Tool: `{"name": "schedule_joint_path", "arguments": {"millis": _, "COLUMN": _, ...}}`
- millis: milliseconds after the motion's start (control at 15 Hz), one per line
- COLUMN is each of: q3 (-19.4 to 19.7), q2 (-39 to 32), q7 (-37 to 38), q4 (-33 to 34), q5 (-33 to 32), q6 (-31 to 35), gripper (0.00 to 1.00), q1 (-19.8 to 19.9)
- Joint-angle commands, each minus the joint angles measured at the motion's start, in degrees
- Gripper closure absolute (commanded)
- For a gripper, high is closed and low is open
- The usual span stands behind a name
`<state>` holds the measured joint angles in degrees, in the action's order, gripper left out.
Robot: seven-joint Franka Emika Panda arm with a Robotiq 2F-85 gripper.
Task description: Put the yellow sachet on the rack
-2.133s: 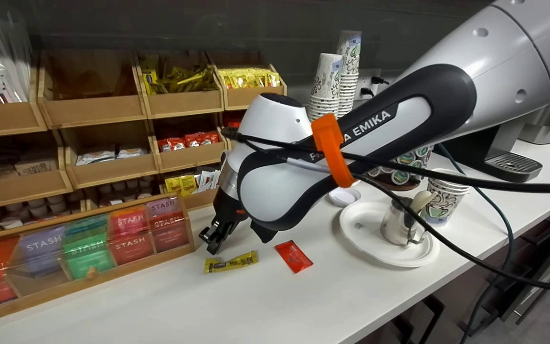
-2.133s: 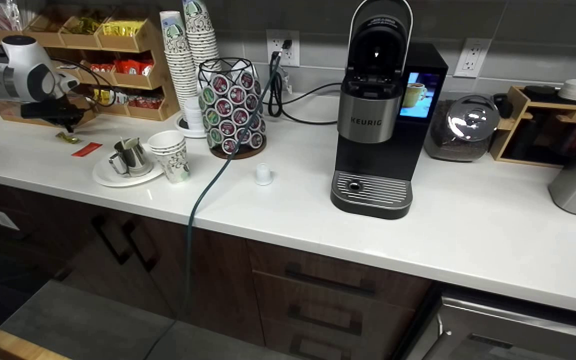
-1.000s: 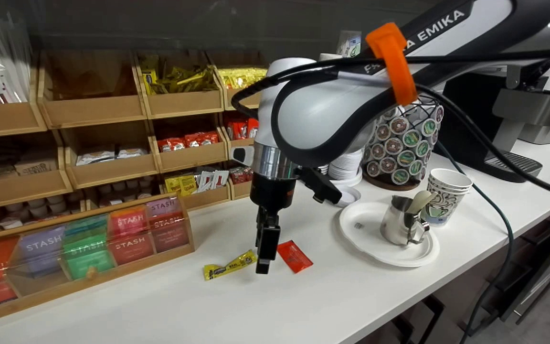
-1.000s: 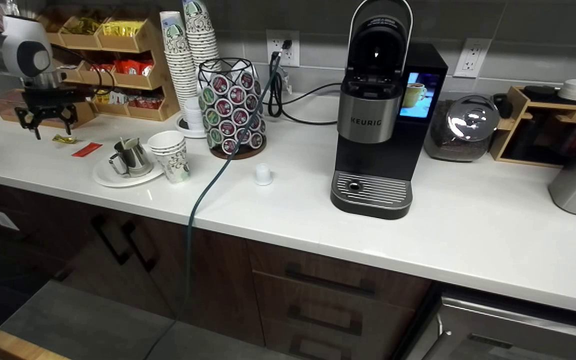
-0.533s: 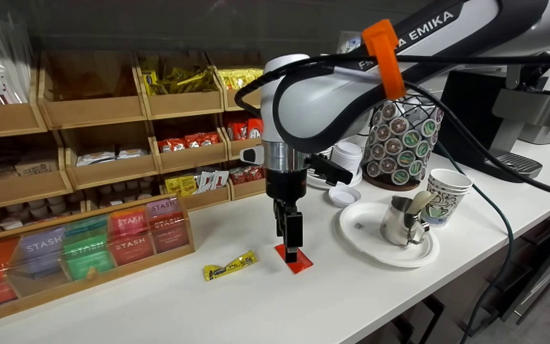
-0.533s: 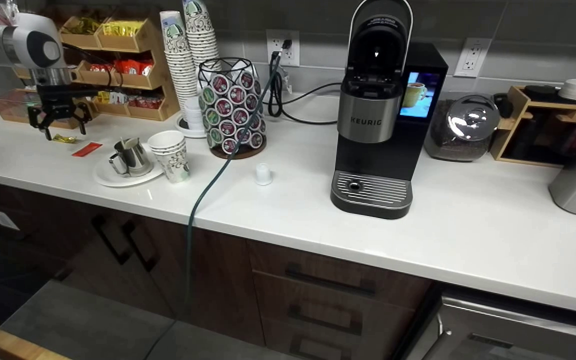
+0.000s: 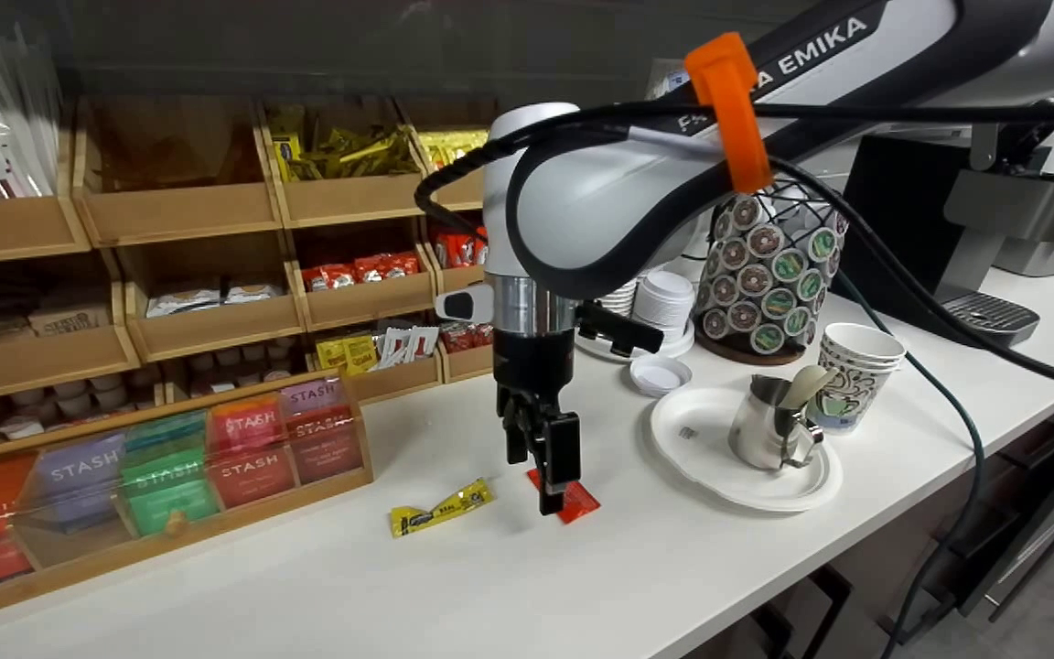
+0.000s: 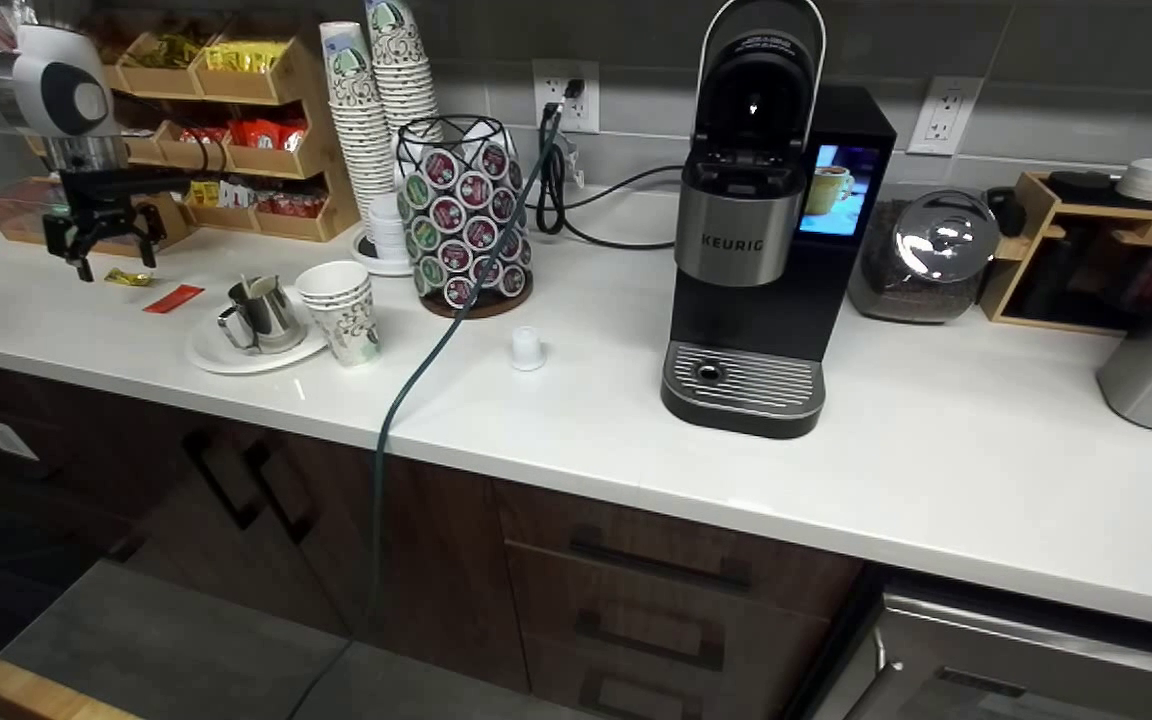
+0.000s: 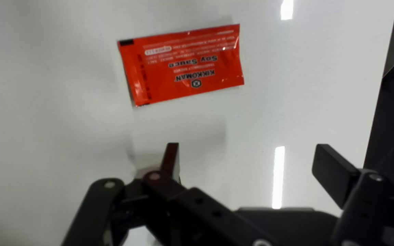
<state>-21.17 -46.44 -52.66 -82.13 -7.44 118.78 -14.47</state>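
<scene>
Gripper [image 9: 251,160] above the white counter [image 7: 307,595], jaws wide apart; yellow sachet [image 7: 440,510] lying on that counter, lower ctr in an exterior view.

Sachet lies at a slant, R end higher in the frame, just L of the red packet [image 7: 582,503] and apart from it. Red packet (Kikkoman soy sauce, print upside down) is upper ctr in the wrist view; jaws stand below it, counter showing btwn. Rack [image 7: 353,199] fills upper L in an exterior view, w/ yellow packets [image 7: 349,154] in its top row. White plate [image 7: 687,458] w/ a metal pitcher [image 7: 754,430] on it: R of ctr, same view.
</scene>
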Motion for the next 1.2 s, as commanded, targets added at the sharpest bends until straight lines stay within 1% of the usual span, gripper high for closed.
{"name": "schedule_joint_path", "arguments": {"millis": 0, "q3": 0.91, "q2": -2.88, "q7": -6.88, "q4": 3.88, "q5": -1.30, "q6": -1.06, "gripper": 0.00, "q1": -1.82}}
{"name": "schedule_joint_path", "arguments": {"millis": 133, "q3": 2.65, "q2": -4.05, "q7": -6.52, "q4": 5.65, "q5": -2.12, "q6": -0.33, "gripper": 0.00, "q1": -3.34}}
{"name": "schedule_joint_path", "arguments": {"millis": 200, "q3": 2.81, "q2": -4.73, "q7": -6.16, "q4": 6.61, "q5": -1.51, "q6": 0.32, "gripper": 0.03, "q1": -3.47}}
{"name": "schedule_joint_path", "arguments": {"millis": 267, "q3": 3.03, "q2": -5.40, "q7": -5.57, "q4": 7.62, "q5": -0.99, "q6": 0.60, "gripper": 0.03, "q1": -3.66}}
{"name": "schedule_joint_path", "arguments": {"millis": 333, "q3": 3.17, "q2": -6.08, "q7": -4.99, "q4": 8.80, "q5": -0.51, "q6": 0.48, "gripper": 0.09, "q1": -3.87}}
{"name": "schedule_joint_path", "arguments": {"millis": 400, "q3": 3.26, "q2": -6.63, "q7": -4.63, "q4": 9.89, "q5": -0.23, "q6": 0.24, "gripper": 0.09, "q1": -4.09}}
{"name": "schedule_joint_path", "arguments": {"millis": 467, "q3": 3.37, "q2": -7.29, "q7": -3.97, "q4": 11.20, "q5": 0.10, "q6": -0.25, "gripper": 0.14, "q1": -4.31}}
{"name": "schedule_joint_path", "arguments": {"millis": 533, "q3": 3.48, "q2": -7.98, "q7": -3.29, "q4": 12.61, "q5": 0.27, "q6": -1.12, "gripper": 0.22, "q1": -4.59}}
{"name": "schedule_joint_path", "arguments": {"millis": 600, "q3": 3.70, "q2": -8.72, "q7": -2.88, "q4": 14.01, "q5": 0.10, "q6": -2.16, "gripper": 0.18, "q1": -4.96}}
{"name": "schedule_joint_path", "arguments": {"millis": 667, "q3": 3.95, "q2": -9.38, "q7": -2.34, "q4": 15.17, "q5": 0.01, "q6": -2.60, "gripper": 0.25, "q1": -5.22}}
{"name": "schedule_joint_path", "arguments": {"millis": 800, "q3": 4.51, "q2": -10.76, "q7": -1.33, "q4": 17.54, "q5": -0.04, "q6": -3.59, "gripper": 0.28, "q1": -5.59}}
{"name": "schedule_joint_path", "arguments": {"millis": 867, "q3": 4.72, "q2": -11.49, "q7": -0.80, "q4": 18.81, "q5": 0.13, "q6": -4.48, "gripper": 0.38, "q1": -5.64}}
{"name": "schedule_joint_path", "arguments": {"millis": 933, "q3": 4.82, "q2": -12.13, "q7": -0.42, "q4": 19.93, "q5": 0.27, "q6": -5.15, "gripper": 0.35, "q1": -5.72}}
{"name": "schedule_joint_path", "arguments": {"millis": 1000, "q3": 4.86, "q2": -12.85, "q7": -0.02, "q4": 21.07, "q5": 0.52, "q6": -6.21, "gripper": 0.44, "q1": -5.68}}
{"name": "schedule_joint_path", "arguments": {"millis": 1067, "q3": 4.80, "q2": -13.53, "q7": 0.16, "q4": 22.21, "q5": 0.69, "q6": -7.13, "gripper": 0.42, "q1": -5.68}}
{"name": "schedule_joint_path", "arguments": {"millis": 1133, "q3": 4.80, "q2": -14.17, "q7": 0.14, "q4": 23.35, "q5": 0.72, "q6": -8.00, "gripper": 0.42, "q1": -5.80}}
